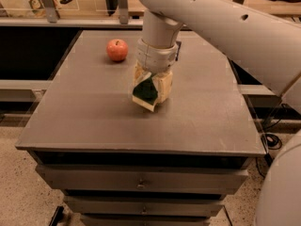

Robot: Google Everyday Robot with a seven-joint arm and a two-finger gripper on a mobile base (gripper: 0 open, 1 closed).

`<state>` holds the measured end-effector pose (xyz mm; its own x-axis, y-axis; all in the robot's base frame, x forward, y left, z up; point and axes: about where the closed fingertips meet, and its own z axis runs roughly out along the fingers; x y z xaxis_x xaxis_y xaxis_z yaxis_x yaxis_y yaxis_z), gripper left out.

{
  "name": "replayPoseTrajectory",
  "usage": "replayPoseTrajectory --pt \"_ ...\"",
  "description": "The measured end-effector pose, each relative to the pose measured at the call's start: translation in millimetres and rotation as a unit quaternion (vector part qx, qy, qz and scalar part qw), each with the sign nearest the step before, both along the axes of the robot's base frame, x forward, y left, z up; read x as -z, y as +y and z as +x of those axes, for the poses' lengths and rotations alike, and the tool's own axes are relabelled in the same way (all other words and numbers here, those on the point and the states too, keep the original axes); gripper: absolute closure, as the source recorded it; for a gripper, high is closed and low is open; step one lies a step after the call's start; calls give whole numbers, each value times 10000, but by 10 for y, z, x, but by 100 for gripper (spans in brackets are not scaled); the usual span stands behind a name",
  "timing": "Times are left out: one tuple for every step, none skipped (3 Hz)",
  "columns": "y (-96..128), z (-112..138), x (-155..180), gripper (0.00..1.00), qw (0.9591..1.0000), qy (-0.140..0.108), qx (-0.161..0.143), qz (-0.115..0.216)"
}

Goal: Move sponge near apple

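In the camera view, your gripper (151,92) sits over mid-table (94,121), clamped on the sponge (145,92), which hangs tilted just at the surface, apart from the apple (117,49). You look to be mid-carry. Next, go back-left toward the apple and set the sponge beside it without bumping it.

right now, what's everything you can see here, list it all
apple: one, red-orange, far left part of the table top
sponge: one, dark green top on pale yellow foam, tilted, mid-table, right of and nearer than the apple
table: one, grey, centre of view
drawers: at least two, grey, under the table top
arm: one, white, reaching in from the upper right
end effector: one, cream fingers, shut on the sponge at mid-table
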<state>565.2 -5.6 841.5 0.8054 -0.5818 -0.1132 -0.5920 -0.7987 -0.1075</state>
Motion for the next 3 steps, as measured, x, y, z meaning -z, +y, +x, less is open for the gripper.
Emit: replayPoseTrajectory --pt "110 51 -152 100 9990 -349 112 261" --pt "239 181 -227 100 9964 -673 188 483" --pt "310 389 -296 100 9931 -944 266 644"
